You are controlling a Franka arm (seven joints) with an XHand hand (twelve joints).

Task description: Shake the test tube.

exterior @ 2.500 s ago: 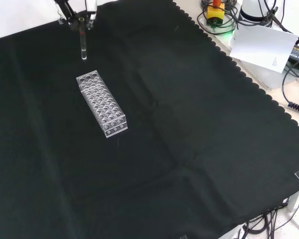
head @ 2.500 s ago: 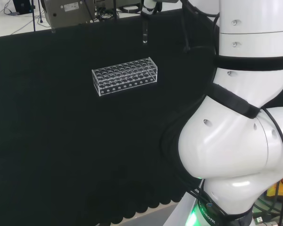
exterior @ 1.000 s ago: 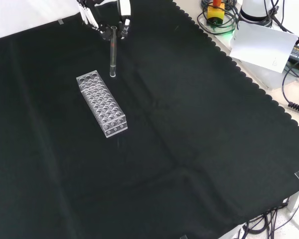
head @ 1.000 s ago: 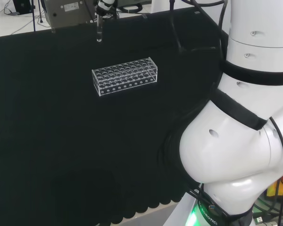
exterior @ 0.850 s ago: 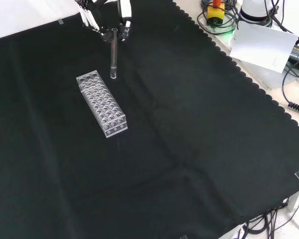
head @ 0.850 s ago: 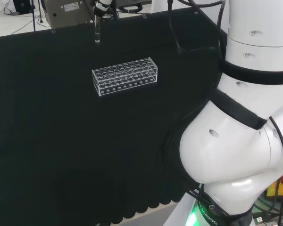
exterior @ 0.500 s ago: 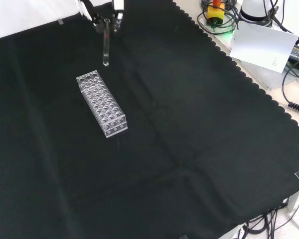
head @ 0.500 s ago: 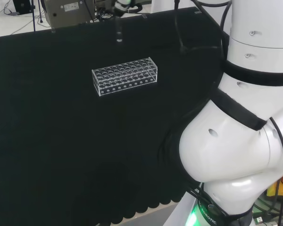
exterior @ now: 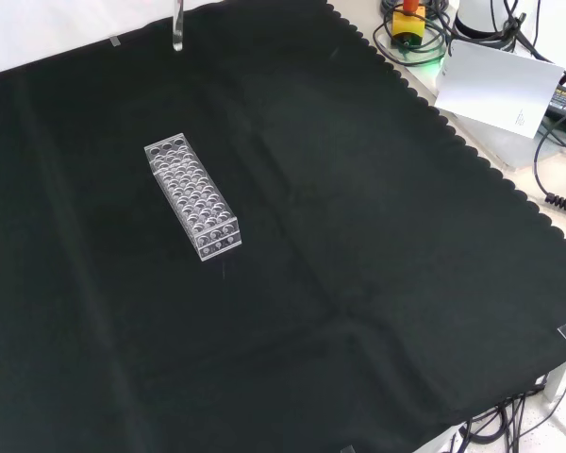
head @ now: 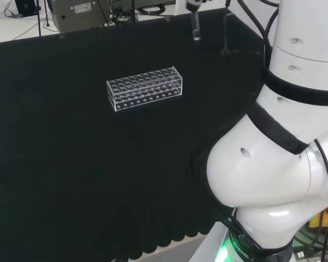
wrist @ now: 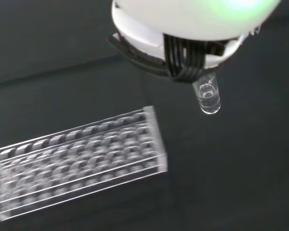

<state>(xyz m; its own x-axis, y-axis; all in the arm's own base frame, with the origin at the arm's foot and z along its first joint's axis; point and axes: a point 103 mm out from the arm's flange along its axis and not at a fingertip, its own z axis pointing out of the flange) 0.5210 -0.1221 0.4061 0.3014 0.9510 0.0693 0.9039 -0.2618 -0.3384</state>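
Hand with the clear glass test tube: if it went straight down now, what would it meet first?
Probably bare black cloth. The test tube hangs clear of the clear plastic rack, below the hand; depth is uncertain.

A clear rack [exterior: 192,196] is the one obstacle on the black cloth [exterior: 377,236], toward its far left in the front view. The cloth's near edge, right side and centre lie open.

Bench [exterior: 377,217] under black cloth (scalloped edge); clear test tube rack [exterior: 192,195] lying directly on it.
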